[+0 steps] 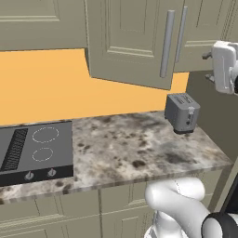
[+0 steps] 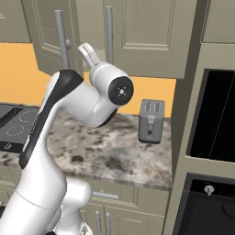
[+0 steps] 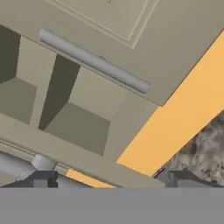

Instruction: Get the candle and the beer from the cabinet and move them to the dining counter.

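Note:
The cabinet (image 1: 135, 42) hangs above the granite worktop, and one door with a long bar handle (image 1: 166, 44) stands swung outward. My gripper (image 1: 208, 67) is up at the right, level with the cabinet's lower edge and pointing toward it. In the hand view my gripper (image 3: 113, 181) is open with nothing between its fingertips (image 3: 41, 179). That view is rolled and looks into the cabinet's dim inside (image 3: 78, 124), split by a shelf, with the open door and its handle (image 3: 94, 61) above. The candle, the beer and the dining counter are out of view.
A grey toaster (image 1: 182, 113) stands on the granite worktop (image 1: 135, 148) below my gripper. A black cooktop (image 1: 37, 148) is set in at the left. A tall oven unit (image 2: 215, 119) closes the worktop's right end. The orange wall (image 1: 42, 83) runs behind.

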